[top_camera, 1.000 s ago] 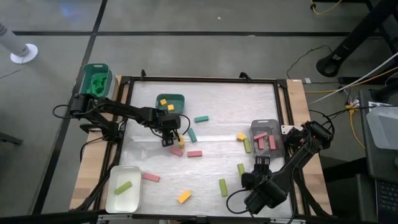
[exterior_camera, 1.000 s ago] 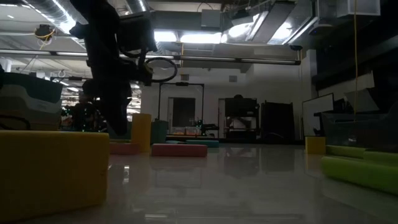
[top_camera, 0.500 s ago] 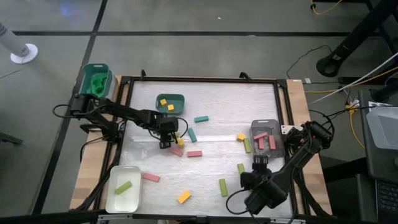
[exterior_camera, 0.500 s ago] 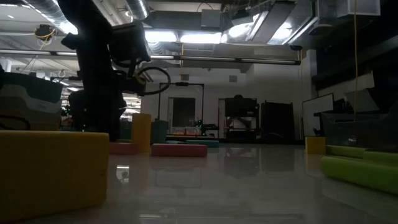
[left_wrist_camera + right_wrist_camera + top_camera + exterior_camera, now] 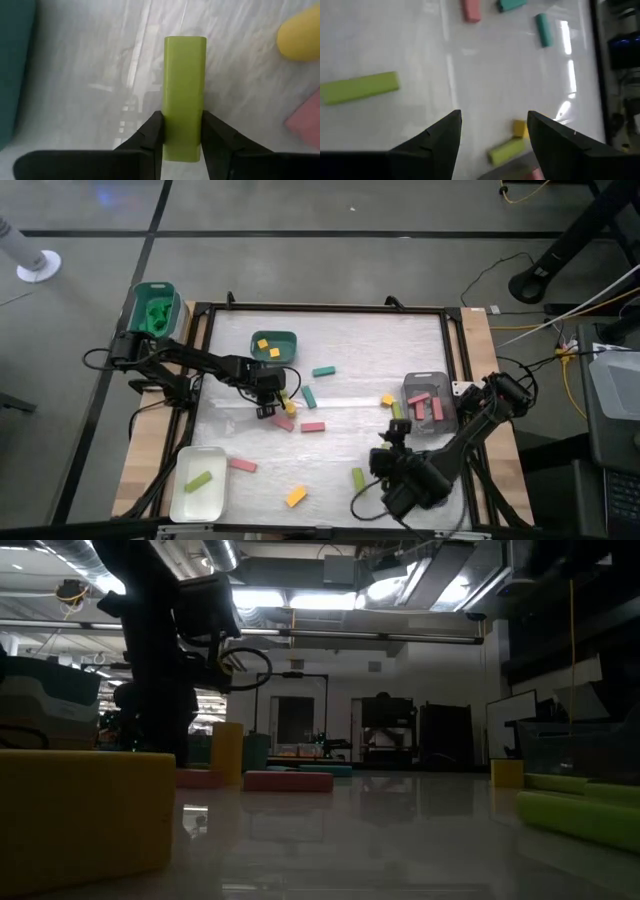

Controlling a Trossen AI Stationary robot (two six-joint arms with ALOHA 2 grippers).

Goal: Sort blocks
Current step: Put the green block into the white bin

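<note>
A lime green block (image 5: 184, 90) lies flat on the white table, and my left gripper (image 5: 183, 134) is shut on it; in the high view this gripper (image 5: 268, 406) stands just near of the teal tray (image 5: 262, 354). A yellow block (image 5: 300, 36) and a pink block (image 5: 306, 124) lie close by. My right gripper (image 5: 392, 436) hangs open over the table's right half, left of the grey tray (image 5: 447, 404), with nothing between its fingers (image 5: 442, 136). Loose pink, teal, lime and yellow blocks lie scattered across the middle. My left gripper pinches the lime block's two long sides between its two fingers, near the end closest to the wrist (image 5: 184, 142). The fingers (image 5: 151, 131) come steeply from above and stand across the block. The block lies flat on the table.
The teal tray holds yellow blocks, the grey tray pink ones, and a white tray (image 5: 183, 498) at the near left a lime one. A green tub (image 5: 153, 308) stands off the far left corner. Loose blocks: teal (image 5: 323, 371), pink (image 5: 313, 426), lime (image 5: 358, 479), yellow (image 5: 296, 496).
My right gripper has swung toward the table's left, away from the grey tray, and its wrist has turned; its fingers stay open.
</note>
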